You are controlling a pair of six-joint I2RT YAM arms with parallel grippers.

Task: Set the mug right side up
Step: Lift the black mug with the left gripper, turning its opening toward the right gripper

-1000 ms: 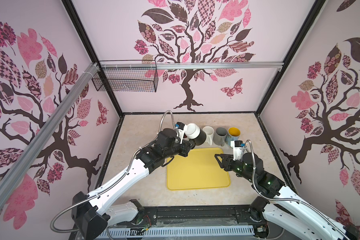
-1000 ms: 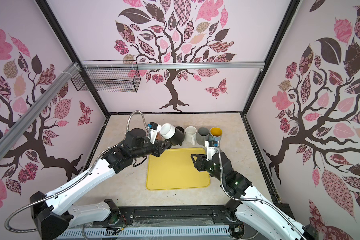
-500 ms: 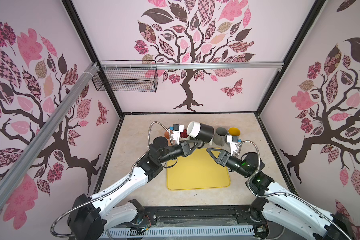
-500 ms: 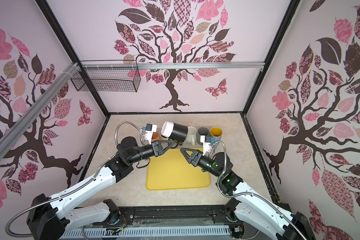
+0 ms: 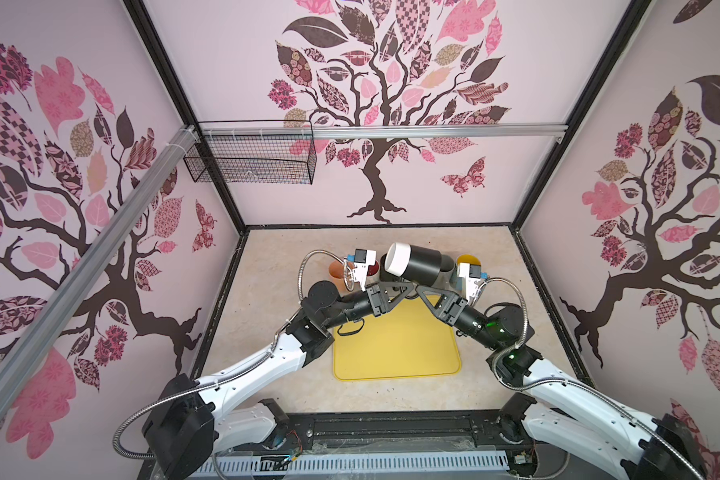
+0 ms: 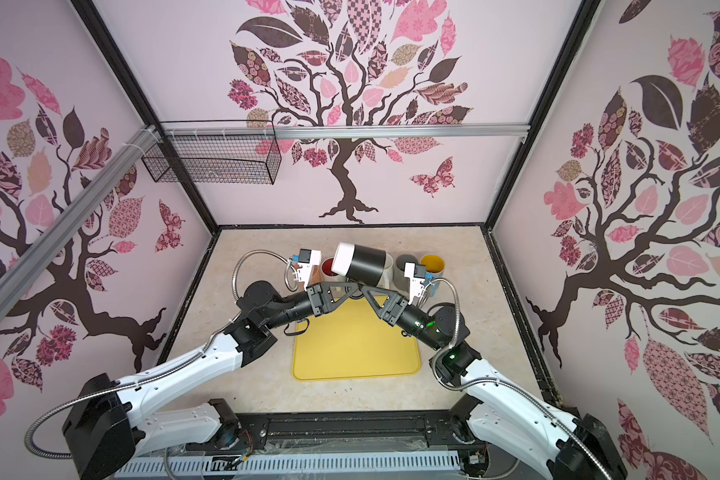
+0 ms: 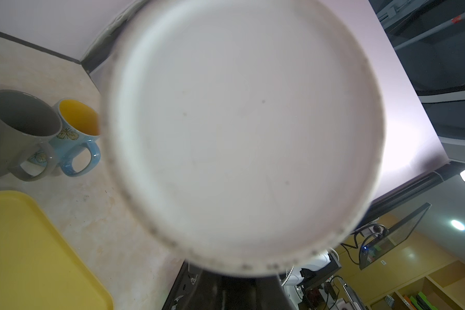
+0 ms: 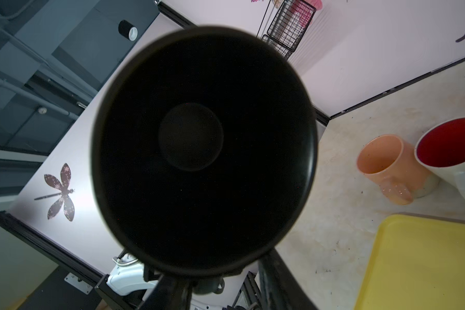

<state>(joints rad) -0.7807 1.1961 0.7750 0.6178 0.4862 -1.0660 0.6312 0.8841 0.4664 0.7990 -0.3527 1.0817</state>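
Note:
The mug [image 5: 418,262] [image 6: 360,264] is black with a white base. It hangs on its side above the tray's far edge, base to the left and mouth to the right. My left gripper [image 5: 408,286] [image 6: 352,286] is shut on it from below; in the left wrist view the white base [image 7: 242,134] fills the picture and hides the fingers. My right gripper [image 5: 420,289] [image 6: 364,289] comes in from the right, under the mouth. In the right wrist view the dark mouth [image 8: 199,147] faces me. The right gripper's fingers [image 8: 277,281] stand apart beneath the rim, and any touch is hidden.
A yellow tray [image 5: 395,353] lies under both grippers. Behind it stands a row of upright mugs: orange [image 5: 336,270], red-lined [image 8: 451,150], white [image 6: 388,270], grey [image 7: 19,128] and blue with yellow inside [image 5: 468,261]. A wire basket [image 5: 250,158] hangs on the back wall.
My left gripper lifted the mug from the row and tipped it onto its side above the tray. My right gripper rose to the mug's mouth, its jaws narrowing.

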